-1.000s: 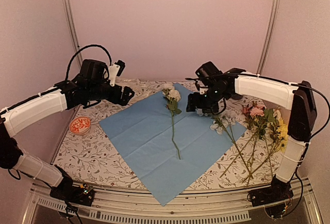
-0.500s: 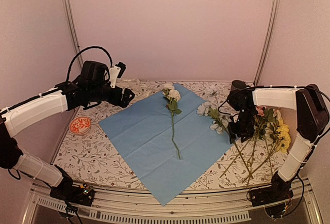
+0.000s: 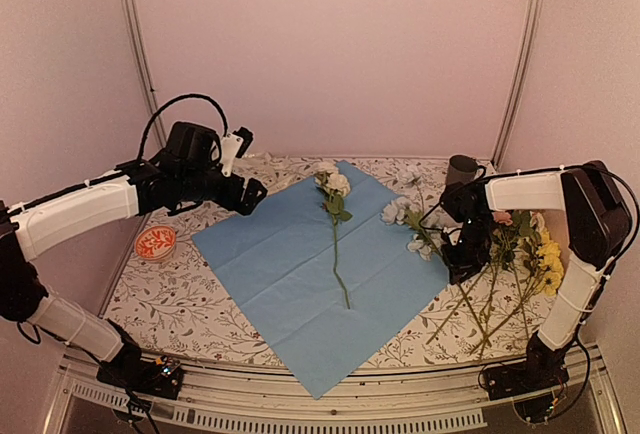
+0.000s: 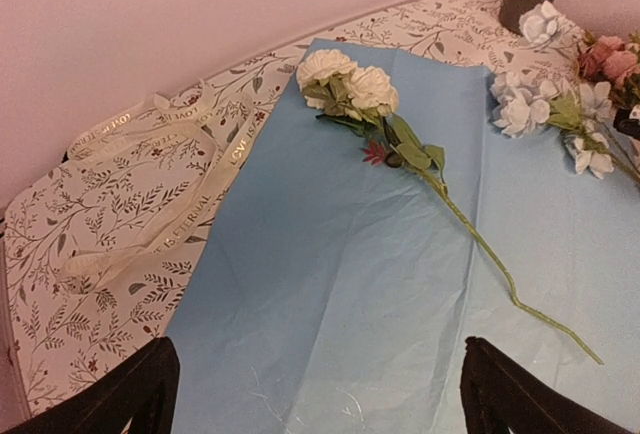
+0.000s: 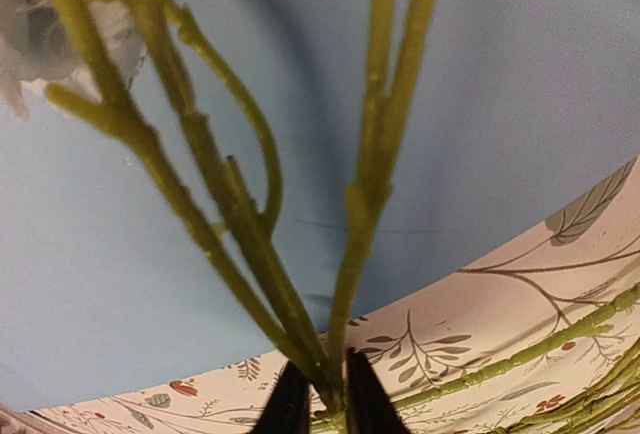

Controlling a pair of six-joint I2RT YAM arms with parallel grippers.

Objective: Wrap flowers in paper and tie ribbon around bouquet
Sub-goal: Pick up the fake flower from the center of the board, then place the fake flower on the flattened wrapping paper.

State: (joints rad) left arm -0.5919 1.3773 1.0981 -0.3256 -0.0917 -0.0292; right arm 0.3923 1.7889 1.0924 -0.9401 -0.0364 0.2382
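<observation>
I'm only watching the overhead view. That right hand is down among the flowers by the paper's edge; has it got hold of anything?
Observer: Yes. Its wrist camera shows the right hand pinching green flower stems between its fingertips.
Visitor: Just one stem?
Observer: Three appear to run into the grip, near the blue paper's edge.
Visitor: What's that pale tangle at the back left?
Observer: The left wrist view shows a cream ribbon with printed lettering, loose on the tablecloth.

place: robot lab booth | cue: plain panel walls (image 3: 330,54), aluminium frame posts (image 3: 139,34)
</observation>
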